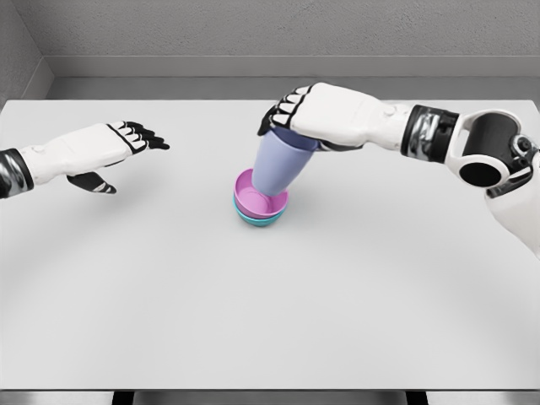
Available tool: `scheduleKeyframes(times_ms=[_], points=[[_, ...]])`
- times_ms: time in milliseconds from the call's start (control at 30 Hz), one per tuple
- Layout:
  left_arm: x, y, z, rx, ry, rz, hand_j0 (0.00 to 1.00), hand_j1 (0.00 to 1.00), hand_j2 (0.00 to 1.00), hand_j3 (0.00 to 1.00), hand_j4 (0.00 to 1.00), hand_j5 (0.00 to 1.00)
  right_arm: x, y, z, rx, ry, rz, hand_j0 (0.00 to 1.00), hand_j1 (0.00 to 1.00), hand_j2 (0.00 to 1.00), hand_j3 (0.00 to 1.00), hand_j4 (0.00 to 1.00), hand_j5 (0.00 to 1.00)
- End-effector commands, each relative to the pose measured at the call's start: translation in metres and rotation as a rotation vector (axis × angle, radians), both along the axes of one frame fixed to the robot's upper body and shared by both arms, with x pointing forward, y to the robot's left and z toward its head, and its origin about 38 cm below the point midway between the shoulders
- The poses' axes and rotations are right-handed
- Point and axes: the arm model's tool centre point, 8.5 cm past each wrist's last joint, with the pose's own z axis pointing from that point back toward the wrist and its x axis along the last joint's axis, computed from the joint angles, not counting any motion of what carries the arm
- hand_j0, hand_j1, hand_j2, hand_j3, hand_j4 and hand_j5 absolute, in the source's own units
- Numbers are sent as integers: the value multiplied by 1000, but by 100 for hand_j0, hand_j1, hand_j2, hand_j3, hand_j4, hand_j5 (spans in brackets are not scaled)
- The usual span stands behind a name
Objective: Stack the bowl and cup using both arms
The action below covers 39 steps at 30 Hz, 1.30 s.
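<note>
From the head view, I have the right hand [325,114] clamped over the top of the lavender cup [280,164], its fingers [283,108] curled down around the rim. The cup is tilted, its base dipping into the pink bowl [257,202], which sits nested in a teal bowl [253,219] near the middle of the worktop [270,321]. I judge this to be the last placing step: the cup is going into the stack but is not yet seated flat (its lean toward 1 o'clock says as much). The next move, as I read it, calls for righting the cup so its base settles level in the pink bowl, then loosening the grip without dragging the stack sideways.

At 9 o'clock from the bowls, well apart, my left hand [101,148] hovers with fingers stretched out flat and holding nothing. Nothing else shows on the worktop, so nothing blocks the path; the main risk I see is the cup tipping or nudging the bowls.
</note>
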Motion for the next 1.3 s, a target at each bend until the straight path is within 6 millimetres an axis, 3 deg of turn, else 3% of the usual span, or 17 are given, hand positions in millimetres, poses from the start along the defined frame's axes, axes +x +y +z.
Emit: scheduleKeyframes(times_ms=[0,233,1167,1200,1267], points=[[0,0,1,-7,1,3,100,100,100,100,100,100,1,3,-4,3,13,3,66,66,66,66,66,66],[-1,8,7,0,-13,14,100,100,100,100,100,100,9,6,-21,1,63,-13,66,66,66,66,66,66],[-5,2,1,3,-3,-1,100,100,100,100,100,100,21,11,-40,-7,111,-43,67,67,67,67,67,67],[-4,3,1,3,-2,1,100,100,100,100,100,100,21,11,-40,-7,111,-43,68,68,68,68,68,68],[-5,2,2,1,-3,-2,100,100,100,100,100,100,21,15,-40,6,115,-37,100,100,100,100,100,100]])
